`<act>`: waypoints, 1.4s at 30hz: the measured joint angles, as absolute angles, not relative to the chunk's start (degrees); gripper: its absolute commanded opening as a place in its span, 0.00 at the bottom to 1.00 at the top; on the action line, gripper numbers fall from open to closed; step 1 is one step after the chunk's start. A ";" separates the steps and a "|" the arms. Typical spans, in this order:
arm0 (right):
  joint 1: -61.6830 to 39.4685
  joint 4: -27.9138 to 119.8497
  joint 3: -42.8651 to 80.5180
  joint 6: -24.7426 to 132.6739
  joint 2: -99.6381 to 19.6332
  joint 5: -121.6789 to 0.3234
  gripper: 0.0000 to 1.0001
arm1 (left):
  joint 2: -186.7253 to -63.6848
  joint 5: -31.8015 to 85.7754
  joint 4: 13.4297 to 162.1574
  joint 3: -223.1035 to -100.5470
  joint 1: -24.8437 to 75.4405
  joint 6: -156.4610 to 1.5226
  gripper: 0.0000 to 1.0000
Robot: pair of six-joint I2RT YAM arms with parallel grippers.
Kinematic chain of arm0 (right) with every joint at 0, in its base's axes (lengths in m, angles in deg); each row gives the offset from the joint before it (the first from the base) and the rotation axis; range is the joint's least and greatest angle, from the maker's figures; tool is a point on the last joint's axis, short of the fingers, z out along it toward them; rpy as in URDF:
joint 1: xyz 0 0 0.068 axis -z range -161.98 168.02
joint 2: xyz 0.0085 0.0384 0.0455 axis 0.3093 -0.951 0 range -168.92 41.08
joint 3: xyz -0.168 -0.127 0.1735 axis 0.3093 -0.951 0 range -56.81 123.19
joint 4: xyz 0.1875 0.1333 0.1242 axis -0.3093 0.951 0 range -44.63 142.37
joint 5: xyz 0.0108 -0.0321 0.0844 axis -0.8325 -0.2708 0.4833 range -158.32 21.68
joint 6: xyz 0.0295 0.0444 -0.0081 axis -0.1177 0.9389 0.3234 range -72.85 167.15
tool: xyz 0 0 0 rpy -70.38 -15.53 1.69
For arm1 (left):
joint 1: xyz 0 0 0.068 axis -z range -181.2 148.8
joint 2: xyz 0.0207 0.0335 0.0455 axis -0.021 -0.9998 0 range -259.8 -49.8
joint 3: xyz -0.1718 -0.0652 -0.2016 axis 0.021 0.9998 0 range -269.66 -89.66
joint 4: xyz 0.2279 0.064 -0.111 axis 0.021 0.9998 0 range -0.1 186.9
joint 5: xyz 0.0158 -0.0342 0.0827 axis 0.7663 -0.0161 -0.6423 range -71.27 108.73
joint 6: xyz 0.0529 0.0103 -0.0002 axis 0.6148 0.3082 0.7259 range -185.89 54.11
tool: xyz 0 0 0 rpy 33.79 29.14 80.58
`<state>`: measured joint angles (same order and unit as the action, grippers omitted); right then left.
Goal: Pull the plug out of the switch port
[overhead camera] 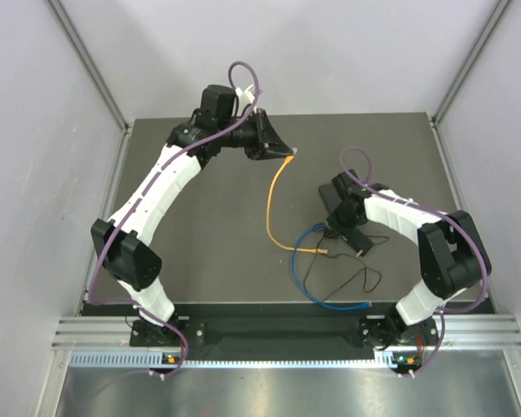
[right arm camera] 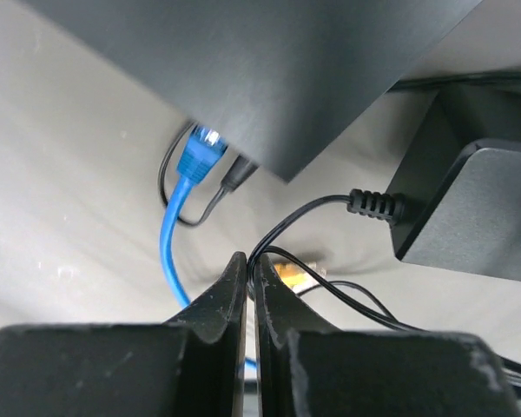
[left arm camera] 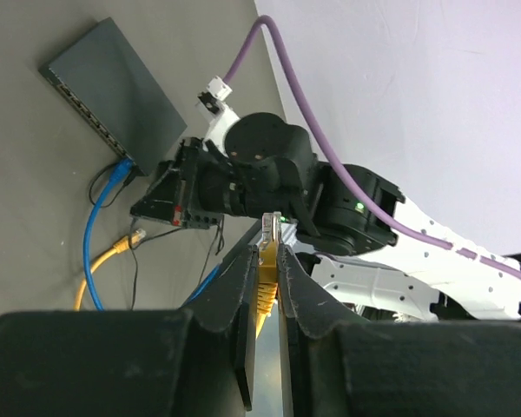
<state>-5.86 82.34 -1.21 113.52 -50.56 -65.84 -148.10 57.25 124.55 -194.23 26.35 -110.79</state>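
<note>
I saw a blue cable (right arm camera: 167,252) curving across the dark table (overhead camera: 208,261). A small black adapter (right arm camera: 478,204) lay near it. Its thin black wire (right arm camera: 308,210) looped away over the surface, close to the blue line.

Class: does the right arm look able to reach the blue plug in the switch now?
Probably yes. The right gripper sits close before the blue plug in the switch, with cables between. Its jaws look shut, and a black wire by it may snag.

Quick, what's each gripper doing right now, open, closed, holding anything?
Left gripper: closed on the yellow cable's plug.
Right gripper: closed; thin black wire at its tips, grip unclear.
</note>
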 measured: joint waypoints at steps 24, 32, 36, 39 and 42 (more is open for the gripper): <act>-1.05 85.69 -11.05 105.15 -34.23 -64.20 0.03 | -150.55 25.34 147.15 -216.22 21.45 -95.39 0.00; -0.13 85.60 -10.61 102.46 -35.32 -64.31 0.14 | -148.78 16.66 148.29 -216.28 21.98 -90.14 0.00; 0.35 85.69 -10.61 101.04 -35.61 -64.61 0.22 | -145.46 6.37 148.35 -214.40 23.40 -86.73 0.00; 0.70 85.69 -10.57 99.60 -36.22 -64.81 0.31 | -141.22 0.64 147.81 -210.69 24.23 -85.55 0.00; 0.87 86.10 -9.89 97.72 -37.99 -64.77 0.47 | -137.61 -1.77 147.57 -206.80 24.36 -85.40 0.00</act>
